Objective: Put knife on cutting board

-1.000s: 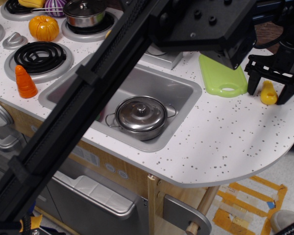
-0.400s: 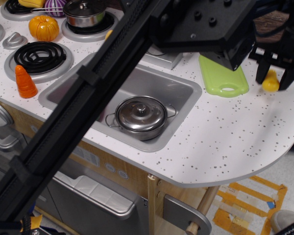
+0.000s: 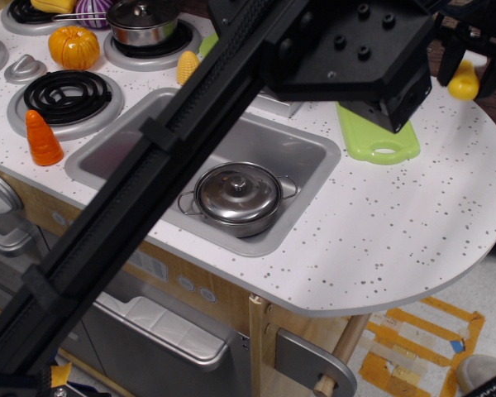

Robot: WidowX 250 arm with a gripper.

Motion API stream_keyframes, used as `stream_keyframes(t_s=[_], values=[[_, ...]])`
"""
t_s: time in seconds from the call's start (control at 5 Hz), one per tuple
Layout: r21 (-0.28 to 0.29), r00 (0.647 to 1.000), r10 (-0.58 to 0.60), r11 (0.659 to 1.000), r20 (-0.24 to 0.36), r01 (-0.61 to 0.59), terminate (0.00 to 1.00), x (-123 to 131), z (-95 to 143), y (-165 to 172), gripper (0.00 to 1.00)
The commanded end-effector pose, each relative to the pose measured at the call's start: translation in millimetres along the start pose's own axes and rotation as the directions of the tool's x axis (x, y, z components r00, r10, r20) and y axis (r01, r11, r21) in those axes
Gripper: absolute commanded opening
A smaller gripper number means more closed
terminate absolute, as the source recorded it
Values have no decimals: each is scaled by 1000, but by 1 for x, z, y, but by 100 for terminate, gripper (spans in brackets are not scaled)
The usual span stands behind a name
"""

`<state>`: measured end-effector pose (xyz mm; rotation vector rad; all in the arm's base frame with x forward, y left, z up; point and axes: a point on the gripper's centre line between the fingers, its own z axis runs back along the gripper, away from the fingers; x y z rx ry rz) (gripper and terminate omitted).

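Observation:
The knife [image 3: 464, 81] is a small yellow toy piece held between my gripper's [image 3: 468, 76] black fingers at the top right, lifted above the counter's far right edge. The gripper is shut on it. The lime-green cutting board [image 3: 379, 137] lies flat on the white speckled counter, to the left of and below the knife, handle hole toward the front. Its far end is hidden behind my black arm. The knife's blade cannot be made out.
My black arm [image 3: 190, 165] crosses the view diagonally. A lidded steel pot [image 3: 236, 195] sits in the sink [image 3: 302, 149]. On the stove side are an orange carrot [image 3: 43, 138], a corn cob [image 3: 188, 66], an orange pumpkin [image 3: 73, 47] and another pot [image 3: 142, 21].
The gripper closed on the knife on the counter right of the board, then lifted it up and away toward the top right.

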<state>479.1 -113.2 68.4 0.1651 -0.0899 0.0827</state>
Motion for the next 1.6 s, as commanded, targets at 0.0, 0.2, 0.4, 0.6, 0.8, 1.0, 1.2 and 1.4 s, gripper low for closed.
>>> stream_keyframes(t_s=[0.0,0.2,0.4,0.6,0.8,1.0,1.2,1.4], values=[[-37,993,29,999,115,-25,0,14,25,42,0],[-34,990,21,999,140,-17,0,15,16,57,0],[-37,987,23,999,157,-18,0,17,8,64,0],[-53,984,33,998,173,-24,0,17,-5,64,0],[-62,984,36,998,172,-26,0,14,-9,65,0],[-70,982,31,997,188,-18,0,11,-11,65,100],[-70,982,31,997,188,-18,0,11,-11,65,100],[-70,982,31,997,188,-18,100,11,-11,65,100]])
